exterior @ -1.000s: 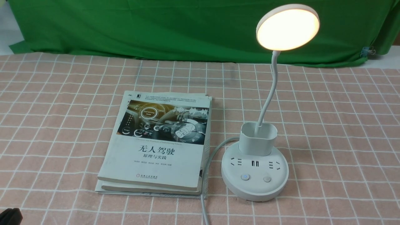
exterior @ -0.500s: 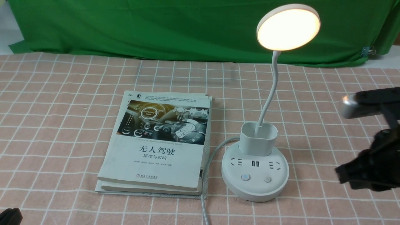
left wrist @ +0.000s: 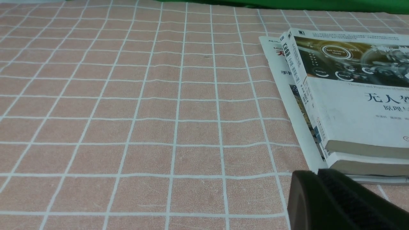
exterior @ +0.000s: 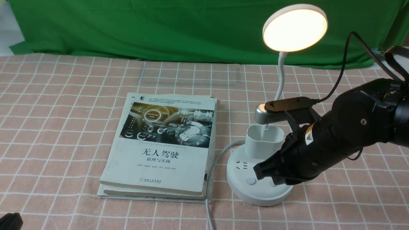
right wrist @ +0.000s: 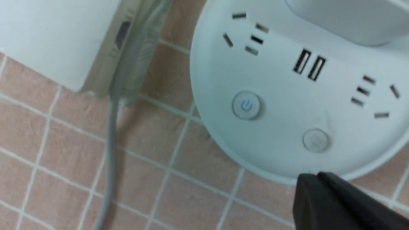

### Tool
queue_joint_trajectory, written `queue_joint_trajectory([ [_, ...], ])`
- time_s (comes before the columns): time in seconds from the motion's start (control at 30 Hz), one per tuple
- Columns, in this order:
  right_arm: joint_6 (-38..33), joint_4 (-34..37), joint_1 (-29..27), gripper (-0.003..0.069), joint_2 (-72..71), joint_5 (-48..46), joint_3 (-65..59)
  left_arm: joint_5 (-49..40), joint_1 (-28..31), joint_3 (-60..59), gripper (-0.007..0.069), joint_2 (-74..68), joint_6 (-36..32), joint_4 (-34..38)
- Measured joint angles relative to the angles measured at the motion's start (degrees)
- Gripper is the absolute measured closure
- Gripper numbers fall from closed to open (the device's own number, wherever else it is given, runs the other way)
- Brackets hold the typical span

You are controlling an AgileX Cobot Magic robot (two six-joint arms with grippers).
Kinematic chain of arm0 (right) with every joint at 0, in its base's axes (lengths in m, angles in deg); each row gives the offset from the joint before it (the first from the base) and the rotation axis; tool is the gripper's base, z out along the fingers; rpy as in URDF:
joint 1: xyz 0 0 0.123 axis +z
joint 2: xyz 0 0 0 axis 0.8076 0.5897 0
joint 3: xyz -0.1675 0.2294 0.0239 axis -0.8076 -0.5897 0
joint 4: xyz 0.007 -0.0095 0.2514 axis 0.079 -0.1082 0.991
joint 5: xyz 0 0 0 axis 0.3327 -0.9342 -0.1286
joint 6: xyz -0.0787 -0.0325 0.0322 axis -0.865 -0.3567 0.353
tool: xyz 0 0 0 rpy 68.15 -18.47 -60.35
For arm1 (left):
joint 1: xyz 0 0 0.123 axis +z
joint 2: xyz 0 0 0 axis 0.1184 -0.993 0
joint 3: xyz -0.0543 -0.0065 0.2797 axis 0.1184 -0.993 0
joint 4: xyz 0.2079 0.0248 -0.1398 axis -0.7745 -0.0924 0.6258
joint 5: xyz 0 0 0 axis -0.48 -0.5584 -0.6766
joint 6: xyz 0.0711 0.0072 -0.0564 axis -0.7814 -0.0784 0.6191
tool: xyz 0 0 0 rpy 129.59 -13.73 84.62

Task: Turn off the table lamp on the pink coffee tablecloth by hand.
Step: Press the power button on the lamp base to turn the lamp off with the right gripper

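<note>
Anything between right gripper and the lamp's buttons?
Nothing visible. The shut right gripper is right by the table lamp base, both buttons bare; book and cord lie left of the base.

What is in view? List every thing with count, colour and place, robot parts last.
table lamp: one, white, head lit, right of centre on the cloth
buttons: two, white, one with a blue power sign, front of the lamp's base
cable: one, grey, from the lamp's base toward the near edge
books: three stacked, it seems, white covers, left of the lamp
pink coffee tablecloth: one, pink with white grid, under everything
green cloth: one, green, at the back
clip: one, small, colour unclear, on the green cloth's right end
right claw: one, black, shut, over the lamp's base near the buttons
left claw: one, black, shut, low near the books' near corner
</note>
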Motion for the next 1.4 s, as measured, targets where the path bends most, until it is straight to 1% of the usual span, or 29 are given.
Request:
queue_joint_trajectory([
  [0.13, -0.4, 0.4, 0.0, 0.0619, 1.4, 2.0, 0.0, 0.0, 0.0, 0.0, 0.0618, 0.0, 0.0, 0.0],
  [0.7, -1.8, -0.3, -0.4, 0.062, 5.4, 4.2, 0.0, 0.0, 0.0, 0.0, 0.0618, 0.0, 0.0, 0.0],
  [1.4, -1.8, -1.0, -0.7, 0.062, 5.9, 4.6, 0.7, 0.0, 0.0, 0.0, 0.0618, 0.0, 0.0, 0.0],
])
